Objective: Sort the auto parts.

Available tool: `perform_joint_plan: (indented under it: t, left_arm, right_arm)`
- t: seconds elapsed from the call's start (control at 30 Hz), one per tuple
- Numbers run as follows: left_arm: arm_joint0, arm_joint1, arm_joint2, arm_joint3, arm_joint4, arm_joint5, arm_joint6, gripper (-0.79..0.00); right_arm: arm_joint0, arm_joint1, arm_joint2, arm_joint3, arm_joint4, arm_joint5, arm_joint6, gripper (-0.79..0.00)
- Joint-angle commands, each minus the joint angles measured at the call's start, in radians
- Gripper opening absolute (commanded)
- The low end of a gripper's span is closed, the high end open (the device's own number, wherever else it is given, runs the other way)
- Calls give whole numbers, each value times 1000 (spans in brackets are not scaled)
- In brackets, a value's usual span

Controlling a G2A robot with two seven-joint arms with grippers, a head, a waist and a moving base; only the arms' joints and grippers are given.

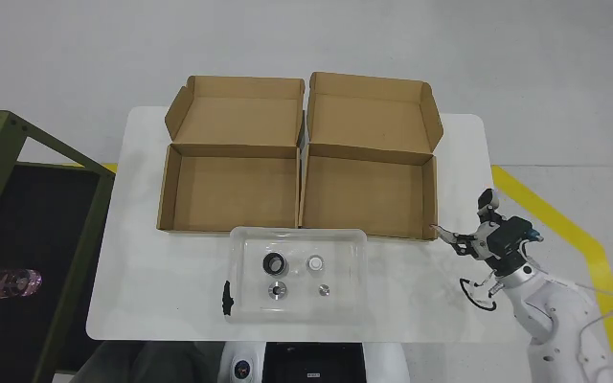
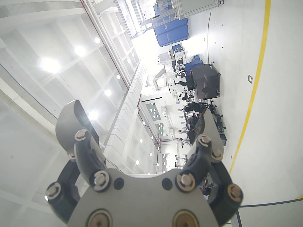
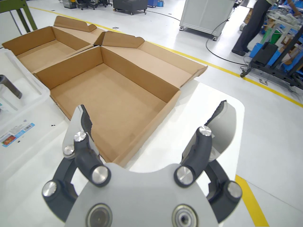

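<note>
Clear tray (image 1: 251, 278) with four small round parts (image 1: 276, 262): dark, white, silvery

Four small parts (image 1: 276, 263) in clear tray (image 1: 297, 232) too small to identify, tiny black item (image 1: 227, 299) at tray's 8 o'clock unclear, dark cart (image 1: 48, 249) at table's (image 1: 144, 239) 9 o'clock cut off by picture edge, grey metal part (image 3: 10, 86) in tray cropped by edge in right wrist view.

No print is legible. A small sticker (image 3: 17, 133) with a barcode and a blue edge sits against the near side of the clear tray (image 3: 40, 87), its characters too small to make out. The blue cabinets (image 2: 171, 30) in the room behind carry a white mark, also too small to read.
</note>
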Motion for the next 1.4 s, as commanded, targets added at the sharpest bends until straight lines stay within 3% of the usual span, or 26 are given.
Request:
perform_joint_plan:
  t: [0.0,0.47,1.37]
  left_arm:
    - [0,0,0,0,0,0,0,0]
    - [0,0,0,0,0,0,0,0]
    - [0,0,0,0,0,0,0,0]
  right_arm:
    - [26,4,-26,-15,1,-53,17,0]
    - [168,19,-203,-85,23,-228,199,0]
    - [378,84,-657,-175,73,-228,581,0]
